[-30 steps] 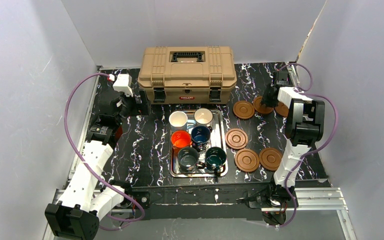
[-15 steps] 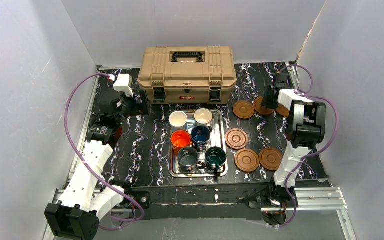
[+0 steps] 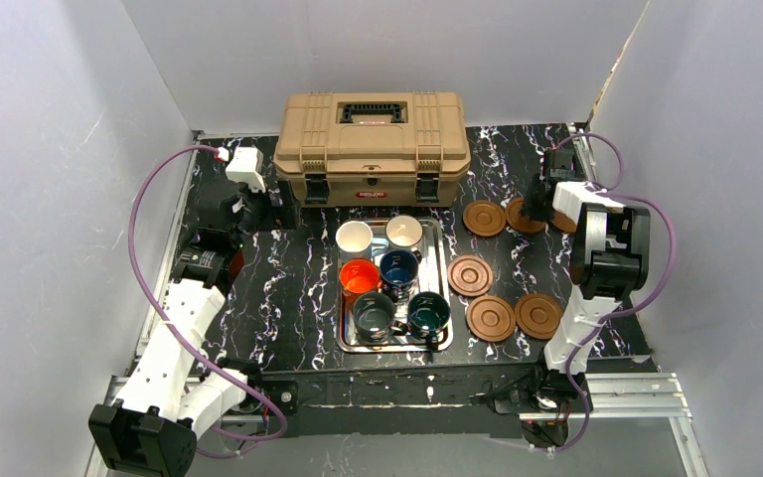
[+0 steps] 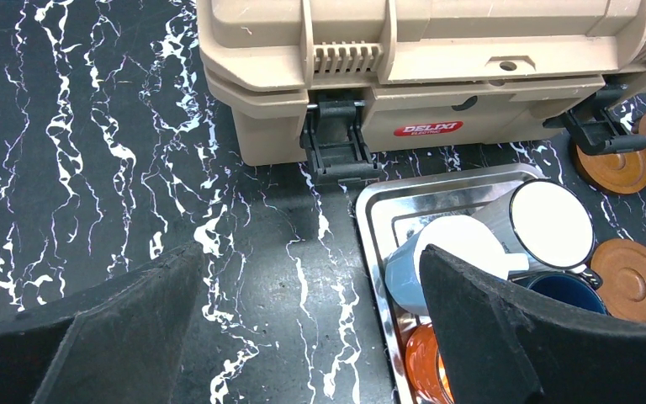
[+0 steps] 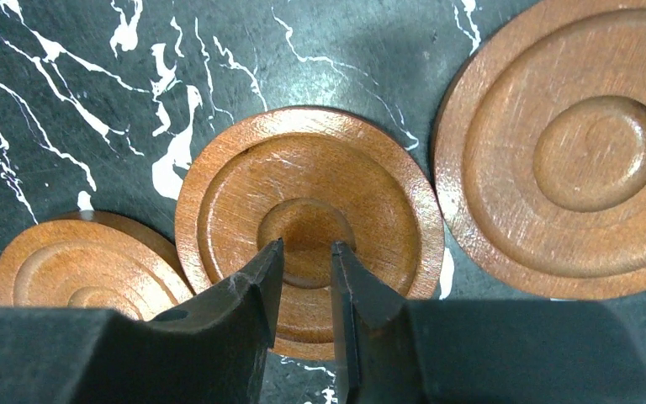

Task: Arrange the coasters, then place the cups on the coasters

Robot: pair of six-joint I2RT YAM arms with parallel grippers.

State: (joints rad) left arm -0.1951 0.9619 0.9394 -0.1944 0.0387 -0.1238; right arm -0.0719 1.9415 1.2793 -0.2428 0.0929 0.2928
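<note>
A: Since the right gripper (image 5: 305, 251) shows only a narrow gap between its tips with nothing in it, I read it as empty. The tips sit over the centre boss of the middle coaster (image 5: 307, 194).
B: Touching it?
A: Can't tell from the wrist view. A second coaster (image 5: 585, 151) lies just beside it. A third coaster (image 5: 76, 265) is on the other side, edges meeting or overlapping, unclear which.
B: Where in the scene?
A: Far right of the table (image 3: 298, 288), right of the toolbox (image 3: 372, 144). The nearer coasters (image 3: 490, 318), three of them, lie just right of the tray (image 3: 393, 349). All six cups (image 3: 398, 266) are in the tray, none on a coaster.
B: Handling?
A: My guess is stiff, light, wood-like, thin and lying flat. A centre pinch grabs nothing. Either open wider and take it across the rim, if the jaws span it, or press on the ringed face and slide it. It's probably slick on that glossy top, and the close neighbours could get nudged.
B: Other arm?
A: The left gripper (image 4: 309, 261) has its jaws wide and empty, at the far left by the toolbox's corner.
</note>
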